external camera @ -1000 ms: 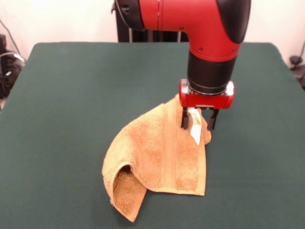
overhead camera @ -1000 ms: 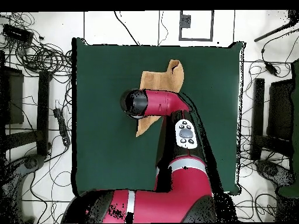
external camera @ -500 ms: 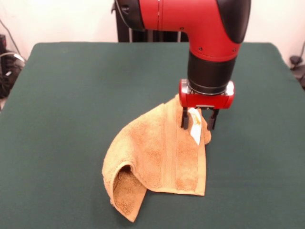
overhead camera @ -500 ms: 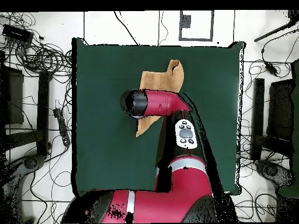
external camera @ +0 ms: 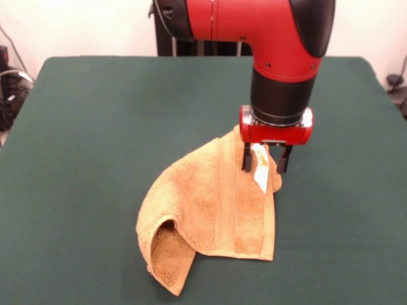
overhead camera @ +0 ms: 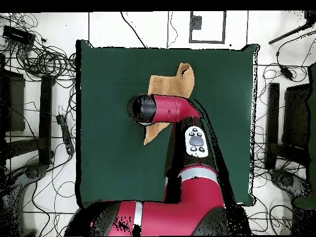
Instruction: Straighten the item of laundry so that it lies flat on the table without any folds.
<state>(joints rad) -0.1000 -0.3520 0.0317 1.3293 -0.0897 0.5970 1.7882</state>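
- One orange-tan terry hand towel [external camera: 213, 213] lies crumpled on the near half of the dark green table [external camera: 95, 127], around the middle of the front view.
- Nearest the camera, the towel's lower left corner [external camera: 166, 264] is curled under itself, forming a rolled fold with a dark hollow inside it.
- Just right of that curl, the towel's front edge runs fairly straight to a squared corner [external camera: 268, 254] resting flat on the cloth.
- Woven bands [external camera: 229, 203] run up the towel's middle, from the front edge toward the gripper.
- Farther back, the towel narrows and rises to a peak, where a small white label [external camera: 259, 170] hangs.
- Two black fingers of the gripper [external camera: 262, 164] stand wide open on either side of that label and the towel's raised edge; whether they press the cloth or merely straddle it I cannot tell.
- Above them sit the red gripper body and the black wrist of the arm [external camera: 280, 57], which comes down from the top.
- From overhead, the arm covers the towel's middle; cloth shows on both sides of it [overhead camera: 176, 80].
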